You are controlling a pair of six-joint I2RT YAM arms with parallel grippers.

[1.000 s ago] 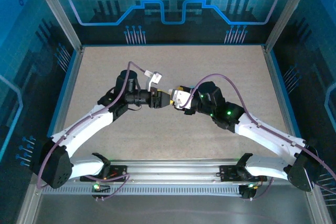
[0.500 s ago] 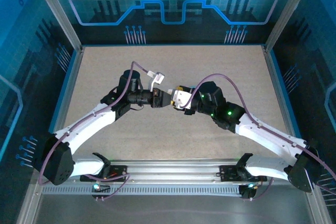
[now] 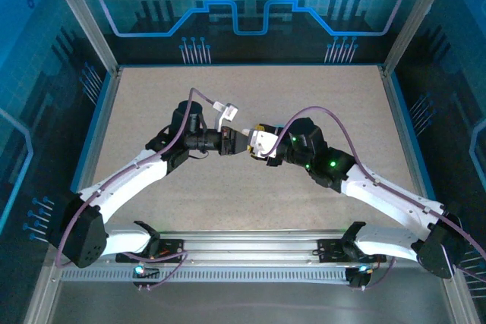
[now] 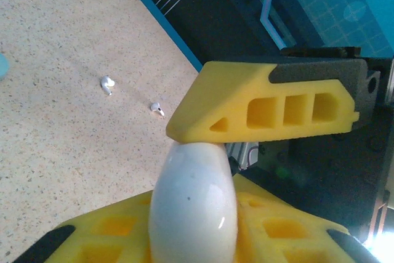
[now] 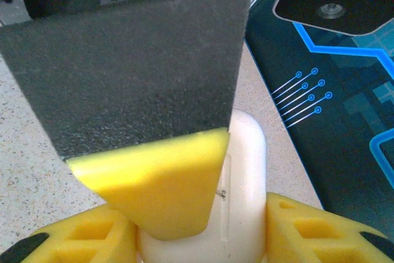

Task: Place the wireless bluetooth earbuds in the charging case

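The white charging case point(image 3: 259, 142) is held above the middle of the table, gripped from both sides. My left gripper point(image 3: 243, 142) is shut on it: in the left wrist view the rounded case point(image 4: 194, 204) is pinched between the yellow fingers point(image 4: 265, 109) of the left gripper point(image 4: 191, 170). My right gripper point(image 3: 267, 146) is shut on the case point(image 5: 246, 177) from the other side, and the lid seam faces its camera. A left finger point(image 5: 154, 183) lies across the case front. Two white earbuds point(image 4: 107, 84) point(image 4: 157, 109) lie on the table beyond.
The speckled beige table point(image 3: 319, 96) has a blue rim and dark panels around it. A teal object point(image 4: 2, 66) peeks in at the left edge of the left wrist view. Both arms stretch inward from the near rail point(image 3: 250, 252).
My left gripper's jaws have closed onto the case, and the left arm has shifted slightly. The right arm has held still with the case.
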